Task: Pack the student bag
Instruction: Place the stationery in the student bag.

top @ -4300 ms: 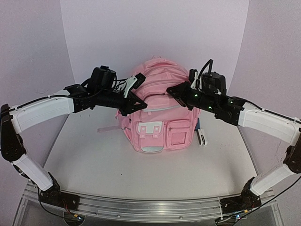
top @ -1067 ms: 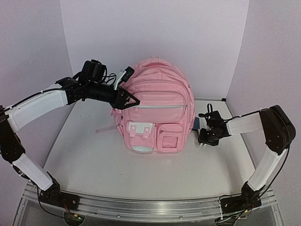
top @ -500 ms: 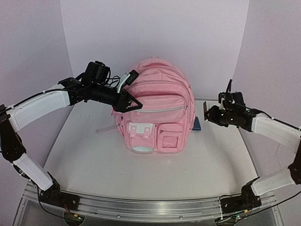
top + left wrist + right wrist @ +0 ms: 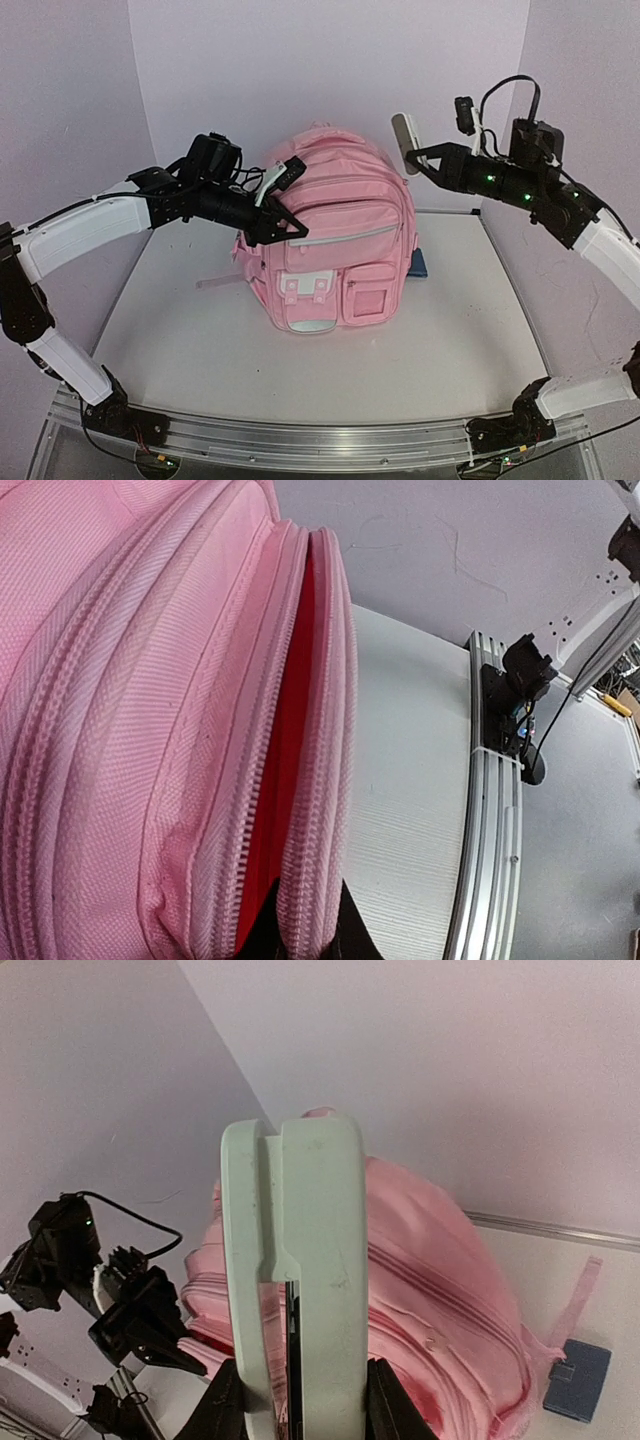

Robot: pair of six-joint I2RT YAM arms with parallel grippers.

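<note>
Left arm: reaching in from the left, gripper [image 4: 305, 932] pinched on the backpack's [image 4: 345, 255] open zip edge.
Right arm: raised at far right, gripper [image 4: 298, 1400] clamping a pale stapler [image 4: 295, 1260].
Backpack: upright, mid-table [image 4: 200, 340].
Nearby: a small blue object [image 4: 578, 1380] just right of the backpack.

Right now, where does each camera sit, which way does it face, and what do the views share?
Top external: above and behind the bases, looking down over the large pink fabric backpack; both arms, left gripper and right gripper show.
Left wrist: against the backpack's open zip, facing the aluminium rail; the left gripper pinches the flap.
Right wrist: raised, facing the backpack past a pale green plastic object in the right gripper.
Shared: backpack in all; top and right wrist show the left gripper.
</note>
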